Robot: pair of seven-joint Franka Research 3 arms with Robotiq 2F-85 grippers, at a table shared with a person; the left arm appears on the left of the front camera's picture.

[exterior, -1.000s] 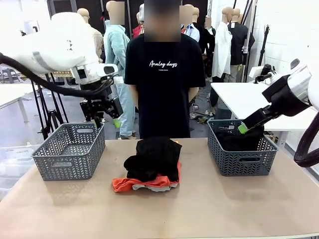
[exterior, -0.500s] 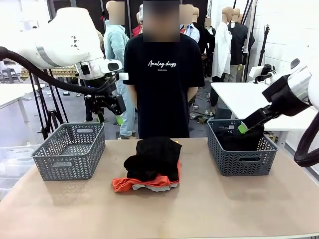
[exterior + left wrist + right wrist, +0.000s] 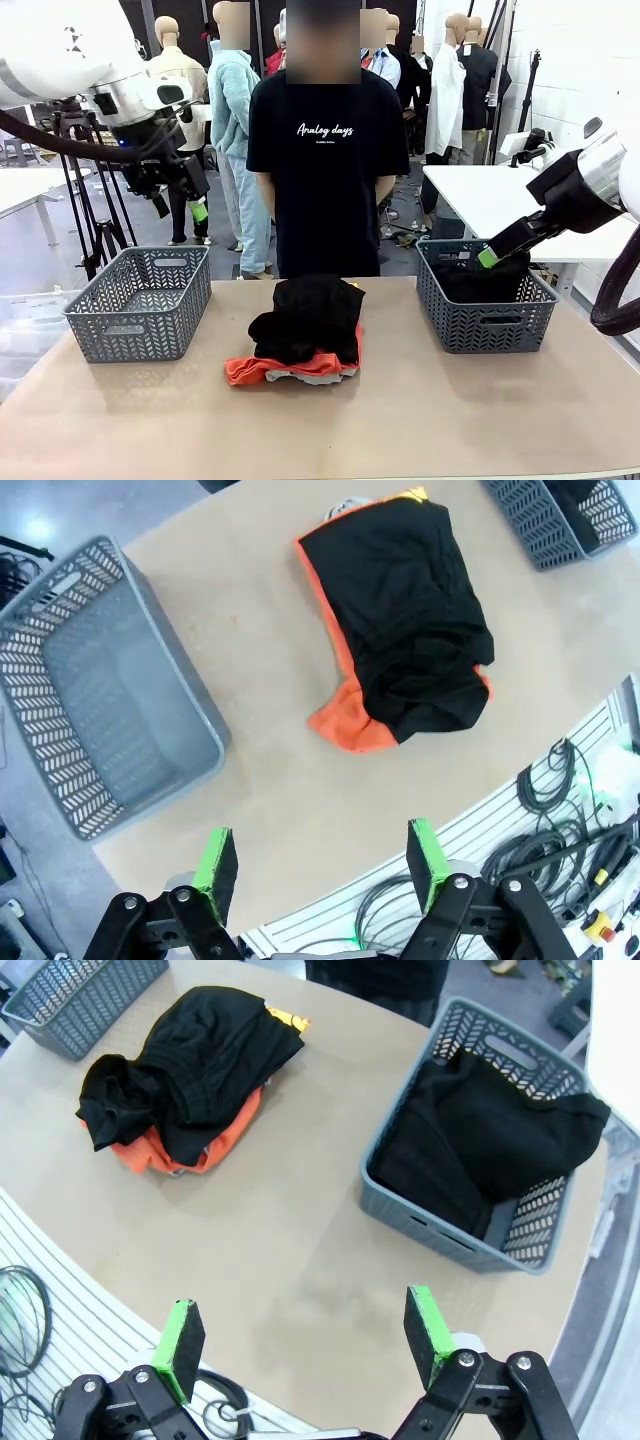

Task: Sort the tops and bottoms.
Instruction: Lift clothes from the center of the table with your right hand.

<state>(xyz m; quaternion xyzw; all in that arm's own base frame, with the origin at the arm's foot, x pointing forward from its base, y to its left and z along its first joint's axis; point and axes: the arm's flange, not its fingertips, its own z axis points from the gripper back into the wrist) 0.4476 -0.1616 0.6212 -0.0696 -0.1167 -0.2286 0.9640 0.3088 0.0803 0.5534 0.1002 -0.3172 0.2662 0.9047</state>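
Robot's left to right: the left gripper [image 3: 182,208] is held high and clear of the table, its green-padded jaws spread wide with nothing between them. A grey plastic lattice basket [image 3: 135,330] with nothing in it is set below that gripper, presumably meant for one class of garment. Lower and off toward the table's middle, a heap of clothing is seen. A plain black soft-fabric garment [image 3: 305,320], taken to be the bottoms, is draped over an orange T-shirt [image 3: 243,371], and a sliver of a light grey shirt [image 3: 300,378] is pinned underneath. The black piece would therefore have to be lifted first before the tops can be reached. The heap's long axis is judged to run across the table from the robot's side toward the person in a black lettered T-shirt [image 3: 325,170]. The bunched black end and the orange hem are pointed at the robot, and a yellow printed corner [image 3: 288,1022] is turned to the far end. The right gripper [image 3: 492,257] is likewise fully open and empty. It is poised above and short of a second grey lattice basket [image 3: 485,330], in which a folded black garment [image 3: 480,285] is seen lying, which suggests that this basket is reserved for bottoms.
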